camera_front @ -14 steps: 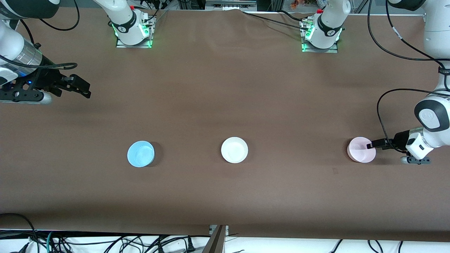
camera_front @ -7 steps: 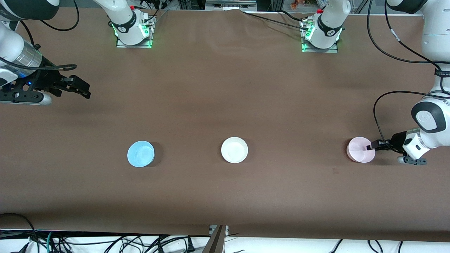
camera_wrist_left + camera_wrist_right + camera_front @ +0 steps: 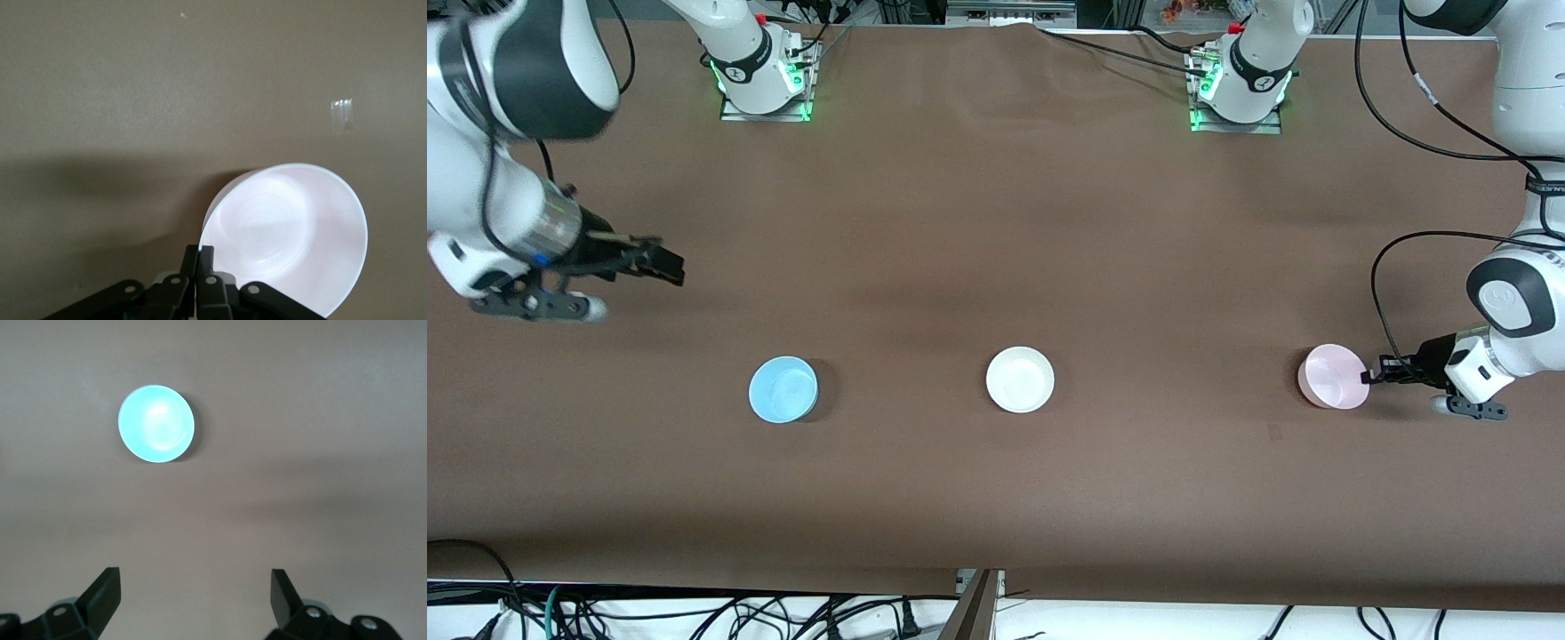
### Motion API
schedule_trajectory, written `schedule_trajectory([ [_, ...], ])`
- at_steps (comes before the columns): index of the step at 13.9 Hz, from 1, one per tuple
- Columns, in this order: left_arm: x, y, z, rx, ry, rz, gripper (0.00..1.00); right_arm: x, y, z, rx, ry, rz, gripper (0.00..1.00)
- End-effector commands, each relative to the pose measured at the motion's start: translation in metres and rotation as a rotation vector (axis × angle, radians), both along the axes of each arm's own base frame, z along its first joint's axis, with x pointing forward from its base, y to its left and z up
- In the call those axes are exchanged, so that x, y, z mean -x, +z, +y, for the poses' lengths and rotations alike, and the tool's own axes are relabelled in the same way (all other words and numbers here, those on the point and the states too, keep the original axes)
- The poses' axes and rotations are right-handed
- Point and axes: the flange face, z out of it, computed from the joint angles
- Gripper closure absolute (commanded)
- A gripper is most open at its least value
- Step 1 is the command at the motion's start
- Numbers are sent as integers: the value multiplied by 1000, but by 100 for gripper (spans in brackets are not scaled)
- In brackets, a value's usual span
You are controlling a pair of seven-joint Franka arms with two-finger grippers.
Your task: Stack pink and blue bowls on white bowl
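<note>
On the brown desk (image 3: 996, 222) three bowls lie in a row, all about equally near the front camera. The blue bowl (image 3: 783, 388) sits toward the right arm's end, the white bowl (image 3: 1020, 380) in the middle, and the pink bowl (image 3: 1333, 376) toward the left arm's end, each well apart from the next. The left pincer (image 3: 1367, 377) is closed on the pink bowl's rim at the edge facing its own arm. The left wrist view shows the two fingers pressed together over the thin wall and the bowl seen at an angle, casting a shadow, still resting on the desk. A rim pinch likely suits a shallow bowl, since it leaves the underside free to settle into the white one. Farther from the camera, the right pincer (image 3: 665, 267) hangs in the air over bare desk with its jaws spread wide. Its wrist camera looks at the blue bowl, so it is probably lining up to take that bowl. Nothing is stacked on the white bowl yet.
</note>
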Motion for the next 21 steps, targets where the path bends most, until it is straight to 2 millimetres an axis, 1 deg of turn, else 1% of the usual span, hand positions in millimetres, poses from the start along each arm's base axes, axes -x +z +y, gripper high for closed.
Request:
schedule_trajectory([
  [1, -27, 46, -59, 32, 61, 19, 100, -23, -31, -6, -3, 18, 7, 0],
  [2, -36, 60, -102, 28, 66, 29, 100, -31, -52, -3, -3, 18, 6, 1],
  [3, -42, 68, -140, 20, 84, 46, 100, -42, -82, 1, 1, 25, -2, 1],
  [4, -49, 79, -181, 16, 111, 55, 100, -53, -111, 1, -3, 23, -22, 1],
  [5, -58, 96, -230, 12, 112, 45, 100, -62, -144, 4, -6, 25, -38, 1],
  [6, -59, 100, -283, 11, 111, 57, 100, -70, -173, 8, -12, 29, -62, 1],
  [7, -57, 103, -320, 7, 136, 74, 100, -75, -190, 14, -17, 34, -85, 1],
  [8, -55, 107, -354, 8, 152, 83, 100, -75, -201, 17, -21, 32, -86, 1],
  [9, -51, 103, -388, 3, 150, 94, 100, -73, -209, 24, -22, 43, -78, 1],
  [10, -45, 99, -421, -4, 155, 105, 100, -74, -222, 29, -18, 51, -77, 1],
  [11, -41, 93, -446, -14, 168, 116, 100, -76, -231, 27, -25, 46, -90, 2],
  [12, -39, 94, -471, -22, 180, 99, 100, -76, -242, 27, -25, 47, -89, 7],
  [13, -38, 92, -487, -34, 203, 96, 100, -76, -248, 26, -25, 45, -90, 15],
  [14, -31, 87, -513, -52, 194, 97, 100, -77, -252, 26, -26, 45, -93, 22],
  [15, -25, 84, -530, -62, 189, 98, 100, -76, -258, 25, -26, 43, -90, 26],
  [16, -20, 79, -543, -68, 187, 101, 100, -77, -265, 22, -27, 38, -98, 27],
  [17, -16, 78, -554, -65, 195, 85, 100, -77, -272, 21, -27, 36, -97, 28],
  [18, -15, 75, -559, -64, 208, 81, 100, -76, -276, 21, -29, 34, -96, 29],
  [19, -16, 71, -559, -66, 210, 75, 100, -76, -276, 21, -29, 34, -95, 37],
  [20, -16, 66, -561, -62, 213, 65, 100, -76, -276, 21, -30, 31, -95, 47],
  [21, -16, 62, -564, -61, 212, 59, 100, -76, -276, 21, -31, 29, -94, 62],
])
